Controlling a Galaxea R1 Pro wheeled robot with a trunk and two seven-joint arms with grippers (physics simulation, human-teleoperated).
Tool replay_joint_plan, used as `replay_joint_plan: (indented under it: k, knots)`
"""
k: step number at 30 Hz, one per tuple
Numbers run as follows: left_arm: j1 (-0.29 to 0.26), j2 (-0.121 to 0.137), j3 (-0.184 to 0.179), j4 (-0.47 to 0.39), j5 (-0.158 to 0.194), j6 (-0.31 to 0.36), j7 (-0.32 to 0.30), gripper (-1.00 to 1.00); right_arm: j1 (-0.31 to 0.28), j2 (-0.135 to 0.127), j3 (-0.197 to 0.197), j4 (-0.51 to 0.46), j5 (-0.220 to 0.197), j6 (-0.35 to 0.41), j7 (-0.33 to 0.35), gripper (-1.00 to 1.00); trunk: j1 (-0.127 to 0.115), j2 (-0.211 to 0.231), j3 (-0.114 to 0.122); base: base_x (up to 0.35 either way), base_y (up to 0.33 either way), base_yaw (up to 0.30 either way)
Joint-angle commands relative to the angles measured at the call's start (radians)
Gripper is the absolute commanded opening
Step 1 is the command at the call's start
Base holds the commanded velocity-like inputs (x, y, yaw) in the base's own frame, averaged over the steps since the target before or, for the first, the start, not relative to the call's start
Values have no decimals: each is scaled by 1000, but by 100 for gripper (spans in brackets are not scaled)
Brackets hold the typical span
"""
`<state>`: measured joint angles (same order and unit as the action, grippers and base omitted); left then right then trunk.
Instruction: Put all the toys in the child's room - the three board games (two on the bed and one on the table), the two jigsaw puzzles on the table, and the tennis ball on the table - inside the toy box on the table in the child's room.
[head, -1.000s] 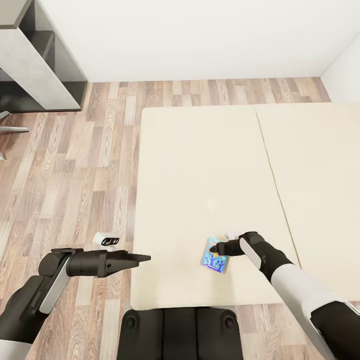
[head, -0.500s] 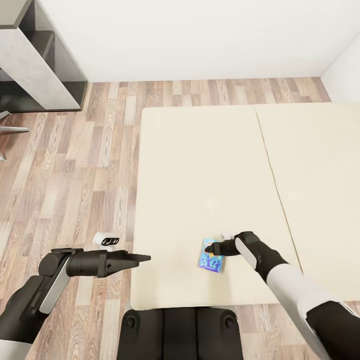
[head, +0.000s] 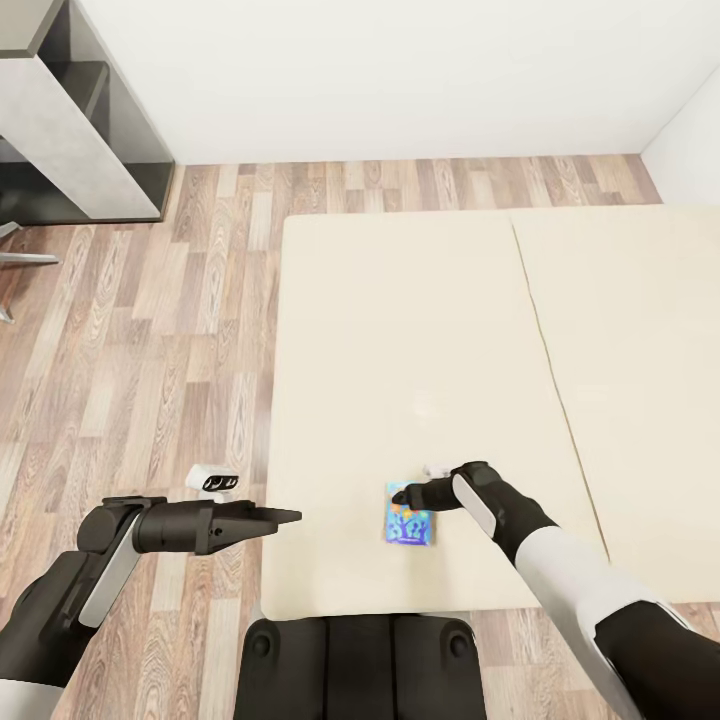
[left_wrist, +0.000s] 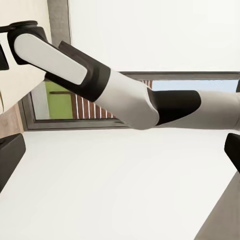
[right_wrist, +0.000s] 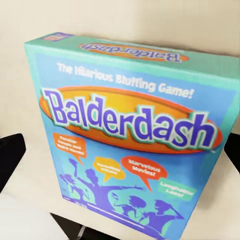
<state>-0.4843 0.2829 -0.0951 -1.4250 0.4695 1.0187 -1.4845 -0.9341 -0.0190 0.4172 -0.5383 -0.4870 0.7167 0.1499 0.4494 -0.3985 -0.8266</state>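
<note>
Teal board game (head: 410, 523) on cream bed (head: 400, 330), right fingers (head: 403, 494) wide above; left fingers (head: 285, 516) wide apart.

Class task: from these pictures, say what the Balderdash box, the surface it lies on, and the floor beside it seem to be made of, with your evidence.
Balderdash box: likely printed cardboard with a slight sheen, given its crisp folded edges and full-colour artwork. Bed surface: a matte cream, untextured covering, probably fabric or foam, though the render leaves it open; a seam splits it in two. Floor: wood-look planks with visible grain, either laminate or real timber.
</note>
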Motion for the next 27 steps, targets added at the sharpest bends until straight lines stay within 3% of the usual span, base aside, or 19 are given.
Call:
replay_joint_plan:
  k: [1,10,27]
  knots:
    - [0,1,-2,0,3,11,-2,100,-1,2,5,-1,6,3,5,100,1,-2,-1,0,0,0]
    - [0,1,-2,0,3,11,-3,100,-8,31,5,1,8,3,4,100,1,-2,-1,0,0,0]
    - [0,1,-2,0,3,11,-3,100,-7,33,5,11,7,-3,4,100,1,-2,-1,0,0,0]
